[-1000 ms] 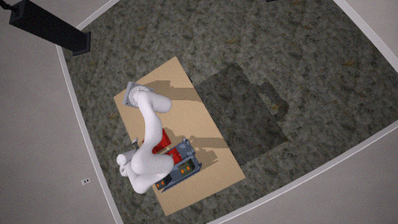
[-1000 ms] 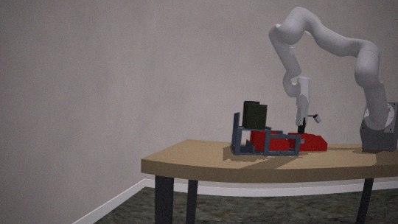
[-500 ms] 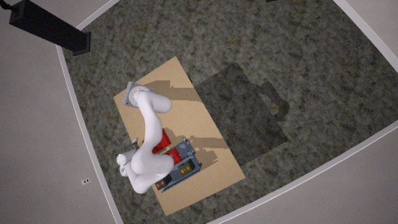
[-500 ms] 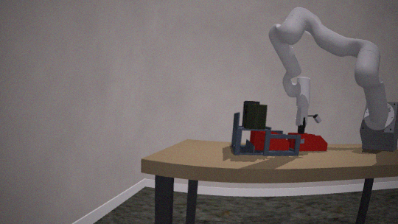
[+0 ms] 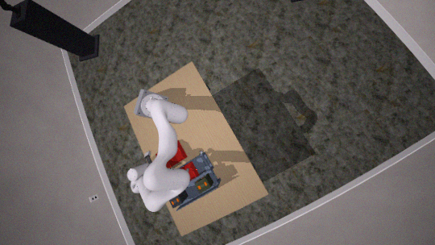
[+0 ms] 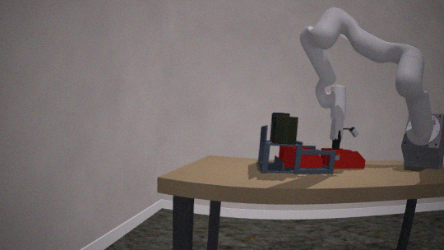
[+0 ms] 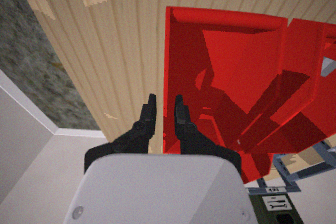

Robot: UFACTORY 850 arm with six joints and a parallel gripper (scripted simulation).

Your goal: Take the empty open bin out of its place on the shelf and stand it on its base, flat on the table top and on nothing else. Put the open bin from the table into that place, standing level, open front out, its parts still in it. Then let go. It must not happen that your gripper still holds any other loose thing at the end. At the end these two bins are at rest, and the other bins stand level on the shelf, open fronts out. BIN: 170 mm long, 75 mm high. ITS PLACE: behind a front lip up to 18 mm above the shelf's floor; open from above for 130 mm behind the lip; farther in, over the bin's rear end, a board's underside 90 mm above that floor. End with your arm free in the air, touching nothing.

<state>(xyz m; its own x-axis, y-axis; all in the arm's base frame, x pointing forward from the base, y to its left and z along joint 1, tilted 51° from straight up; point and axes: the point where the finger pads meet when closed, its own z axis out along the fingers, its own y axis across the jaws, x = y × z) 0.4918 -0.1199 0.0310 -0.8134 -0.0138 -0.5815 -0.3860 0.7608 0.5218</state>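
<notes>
A red open bin (image 7: 230, 60) (image 6: 349, 159) (image 5: 176, 155) stands on the table (image 6: 205, 178) next to the blue-grey shelf (image 6: 263, 149) (image 5: 206, 162) (image 7: 290, 173). A second red bin (image 6: 293, 158) (image 5: 191, 170) sits in the shelf's lower level. My gripper (image 7: 165, 103) (image 6: 336, 142) points straight down, its fingers a little apart. They straddle the left wall of the red bin on the table without pinching it. A small grey piece (image 7: 330, 65) shows in the red at the right edge of the wrist view. The arm hides the gripper in the overhead view.
Dark green bins (image 6: 284, 128) (image 5: 202, 184) (image 7: 277, 207) with orange parts sit on the shelf's upper level. The arm's base (image 6: 423, 153) (image 5: 142, 103) stands at the table's far end. The table edge runs close to the left of the gripper in the wrist view.
</notes>
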